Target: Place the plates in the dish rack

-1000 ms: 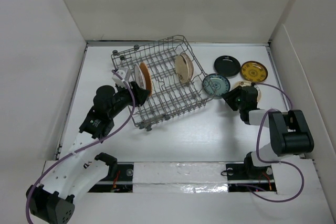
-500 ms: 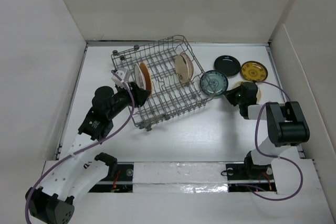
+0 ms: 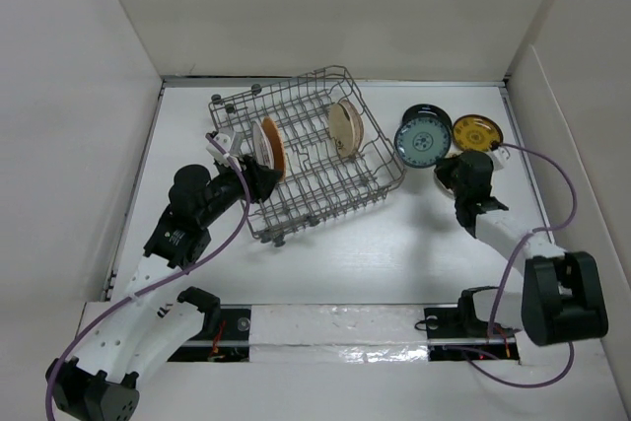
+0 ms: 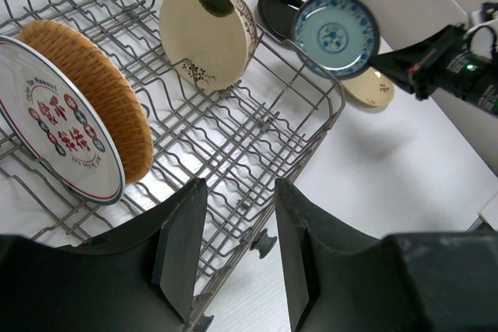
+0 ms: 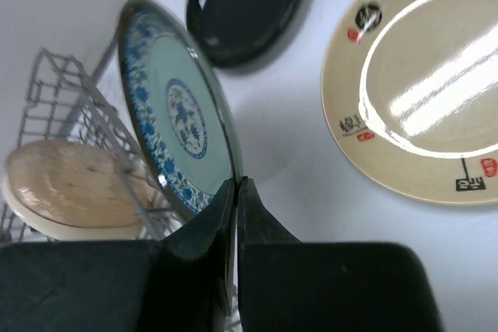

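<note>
Four plates (image 4: 206, 33) stand in the dish rack (image 3: 315, 184); just right of it one plate (image 3: 422, 139) hangs near others (image 3: 477, 133) lying flat.

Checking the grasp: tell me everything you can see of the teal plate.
The teal plate is small, round, glossy: pale teal centre with a blue medallion, blue patterned band, dark rim. It is held off the table, tilted only partly, face up, just right of the dish rack. The right pincer is shut on its rim.

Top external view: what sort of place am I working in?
Probably a lab test booth, not a kitchen: bare white panel walls, a white table, and a grey metal wire dish rack.
</note>
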Controlling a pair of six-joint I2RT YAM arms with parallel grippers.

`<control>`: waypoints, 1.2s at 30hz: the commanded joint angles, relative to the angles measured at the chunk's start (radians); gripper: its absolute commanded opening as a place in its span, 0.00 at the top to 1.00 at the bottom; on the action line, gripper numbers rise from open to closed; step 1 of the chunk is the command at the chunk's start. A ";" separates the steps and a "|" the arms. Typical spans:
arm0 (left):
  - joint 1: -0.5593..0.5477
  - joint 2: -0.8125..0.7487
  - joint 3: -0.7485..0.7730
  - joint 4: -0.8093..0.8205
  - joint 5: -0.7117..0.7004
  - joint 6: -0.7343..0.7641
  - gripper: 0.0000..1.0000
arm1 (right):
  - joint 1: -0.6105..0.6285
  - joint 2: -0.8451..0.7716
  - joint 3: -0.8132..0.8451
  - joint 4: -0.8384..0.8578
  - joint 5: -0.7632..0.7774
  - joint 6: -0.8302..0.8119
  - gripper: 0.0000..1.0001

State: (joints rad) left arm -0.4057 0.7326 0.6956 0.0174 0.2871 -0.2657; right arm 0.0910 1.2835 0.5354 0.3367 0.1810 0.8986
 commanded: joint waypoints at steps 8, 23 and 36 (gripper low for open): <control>0.004 -0.009 0.028 0.041 0.021 0.011 0.63 | 0.180 -0.294 0.205 -0.243 0.644 -0.273 1.00; 0.004 -0.032 0.033 0.027 -0.008 0.013 0.63 | 0.641 0.227 0.662 -0.131 0.753 -0.754 1.00; 0.004 -0.059 0.036 0.024 -0.008 0.011 0.63 | 0.716 0.594 0.937 -0.136 0.873 -1.060 1.00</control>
State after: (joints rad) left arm -0.4057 0.6895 0.6960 0.0101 0.2733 -0.2653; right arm 0.7883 1.8374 1.3891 0.1566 0.9630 -0.0734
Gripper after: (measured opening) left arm 0.371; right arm 0.024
